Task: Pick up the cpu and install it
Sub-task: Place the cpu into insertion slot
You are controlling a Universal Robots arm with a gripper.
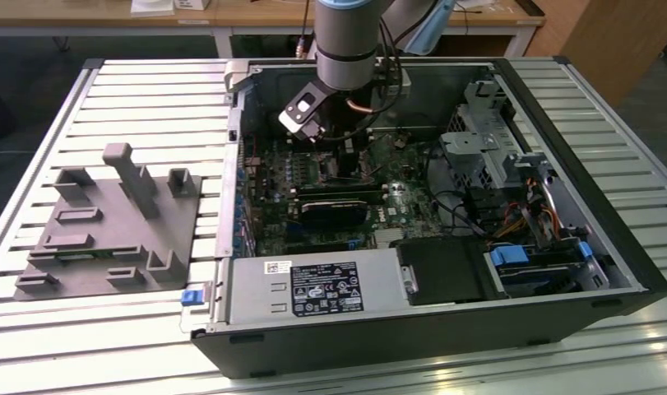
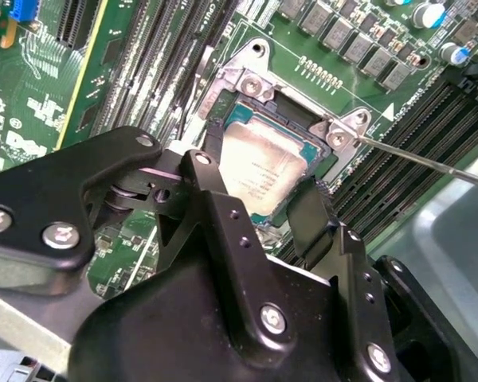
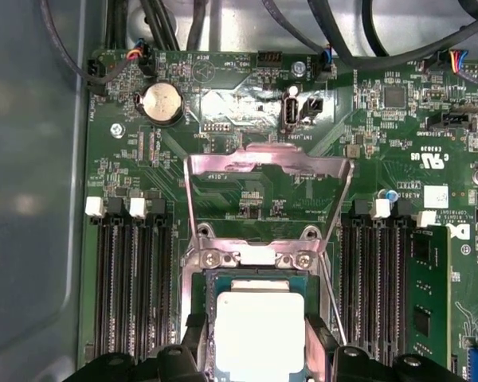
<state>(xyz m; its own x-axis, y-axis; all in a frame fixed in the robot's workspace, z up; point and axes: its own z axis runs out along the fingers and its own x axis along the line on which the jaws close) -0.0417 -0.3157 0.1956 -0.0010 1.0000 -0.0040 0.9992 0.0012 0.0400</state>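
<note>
In the socket, cpu: the cpu [image 3: 259,338] lies flat and square inside the metal socket frame [image 3: 255,256]. Its silver top faces up, and a thin green edge shows round it in both wrist views.
Gripper: the gripper [image 2: 263,179] is wide open. Its two black fingers [image 2: 315,215] stand on opposite sides of the cpu, not holding it.
Load plate: the socket's metal load plate [image 3: 267,163] stands raised, tilted back clear of the cpu.
Lever: a thin metal lever [image 2: 430,163] angles up and away from one socket corner.
Motherboard: the board [image 3: 247,207] is green. Dark memory slots [image 3: 135,270] run along both sides of the socket, and a coin cell [image 3: 160,103] sits beyond the raised plate.
Arm: in the exterior view the arm [image 1: 345,33] reaches down into the open computer case [image 1: 421,341].
Table: the case lies on its side on a slotted metal table [image 1: 146,82].
Fixture plate: a grey fixture plate [image 1: 103,222] lies on the table at the exterior view's left, just beside the case and well apart from the gripper.
</note>
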